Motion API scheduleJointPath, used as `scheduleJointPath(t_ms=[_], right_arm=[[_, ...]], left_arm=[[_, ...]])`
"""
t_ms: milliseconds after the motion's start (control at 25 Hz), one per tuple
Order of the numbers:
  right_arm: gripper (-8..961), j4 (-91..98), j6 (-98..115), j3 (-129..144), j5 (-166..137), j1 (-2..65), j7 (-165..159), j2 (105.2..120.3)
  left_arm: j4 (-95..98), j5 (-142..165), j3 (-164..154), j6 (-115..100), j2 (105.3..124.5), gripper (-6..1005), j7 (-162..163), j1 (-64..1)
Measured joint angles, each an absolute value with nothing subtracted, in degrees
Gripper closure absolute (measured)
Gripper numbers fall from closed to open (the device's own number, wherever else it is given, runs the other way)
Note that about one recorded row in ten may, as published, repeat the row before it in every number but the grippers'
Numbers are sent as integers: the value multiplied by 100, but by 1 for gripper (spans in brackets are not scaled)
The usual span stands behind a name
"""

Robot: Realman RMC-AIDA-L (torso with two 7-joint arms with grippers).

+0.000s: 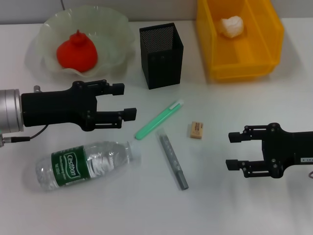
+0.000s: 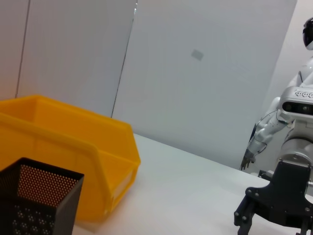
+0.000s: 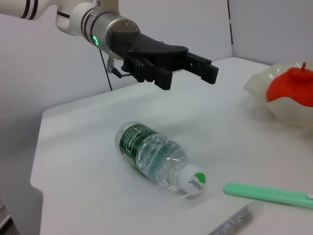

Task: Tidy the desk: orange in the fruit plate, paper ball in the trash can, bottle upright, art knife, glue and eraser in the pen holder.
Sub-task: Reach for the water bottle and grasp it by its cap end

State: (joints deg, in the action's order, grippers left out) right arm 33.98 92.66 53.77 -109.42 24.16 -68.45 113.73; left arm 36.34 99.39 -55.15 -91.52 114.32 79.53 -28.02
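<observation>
Two black grippers over a white desk (image 1: 234, 210), both empty. Far left: left gripper (image 1: 123, 101) hovering well behind the bottle's cap end, in front of the fruit plate, fingers spread wide, holding nothing; seen also from the right wrist camera (image 3: 193, 68), clear of the tabletop. In front of it and lower: bottle (image 1: 85, 164) lying on its side, green label up, cap (image 3: 193, 179) toward the middle of the desk. Behind, at the back left: fruit plate (image 1: 115, 46) with the orange (image 1: 77, 52) resting inside, knob up. Next, near centre: pen holder (image 1: 161, 55) standing upright between plate and trash can, contents impossible to tell. In front of it, flat on the desk: green art knife (image 1: 159, 119) lying diagonally, its lower end close to the bottle cap; grey glue stick (image 1: 172, 160) just beside it, angled the other way, the near ends almost touching. Slightly right: eraser (image 1: 196, 130) lying alone, apart from knife and glue. Back right: trash can (image 1: 254, 58) with the paper ball (image 1: 232, 26) inside, toward its rear. Far right, about midway between the desk's front and back: right gripper (image 1: 236, 151), fingers parted wide, empty, pointing toward the eraser but well apart from it.
</observation>
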Motion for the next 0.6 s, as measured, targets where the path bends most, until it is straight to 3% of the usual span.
scheduleJointPath(t_ms=[200,400,600], right_arm=[[264,3399,9249,5362,-10944,2411,-6838,11367],[264,3436,9236,5360,-10944,2423,-6840,11370],[264,3445,9229,5318,-10942,2426,-6858,11373]], left_arm=[[3979,9971,-5526,-9259,11457,197,8319,-2948],[4806,10927,-5736,-9487,11478,197,9682,-3569],[5478,12435,-5738,-9688,11707,199,10674,-4183]])
